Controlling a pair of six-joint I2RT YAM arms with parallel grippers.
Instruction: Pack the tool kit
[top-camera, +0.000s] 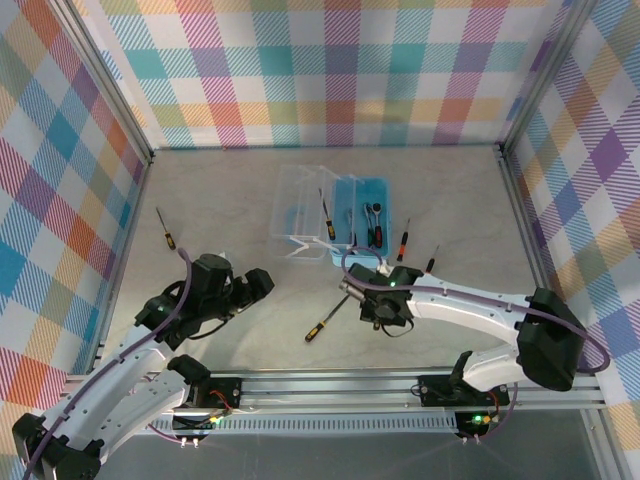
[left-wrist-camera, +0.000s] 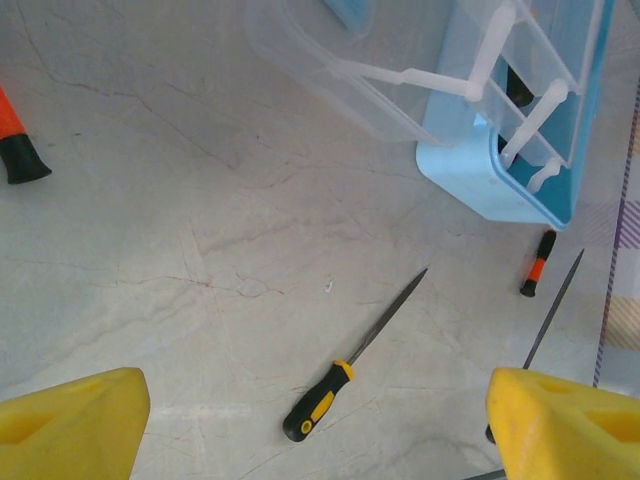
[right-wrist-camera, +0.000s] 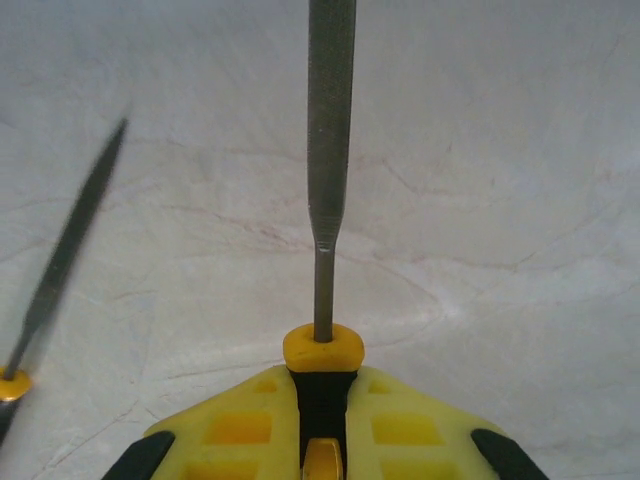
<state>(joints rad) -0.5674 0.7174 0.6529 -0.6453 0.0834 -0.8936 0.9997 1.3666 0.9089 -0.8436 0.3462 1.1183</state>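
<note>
The tabletop (top-camera: 230, 190) was bare across its left rear except for one screwdriver (top-camera: 163, 230) near the left wall (top-camera: 60, 200). The open case (top-camera: 365, 195) and its laid-back lid (top-camera: 298, 210) blocked the centre rear. A black-yellow file (top-camera: 322, 325) lay loose in the near centre. The right claw (right-wrist-camera: 320, 385), clamped on a second file (right-wrist-camera: 330, 150), stood near the case's front edge, narrowing that approach.

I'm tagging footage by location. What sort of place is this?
Probably a robot test cell: plaid backdrop walls box in a marble-look tabletop, with a left arm and right arm bolted to an aluminium rail along its near edge.
</note>
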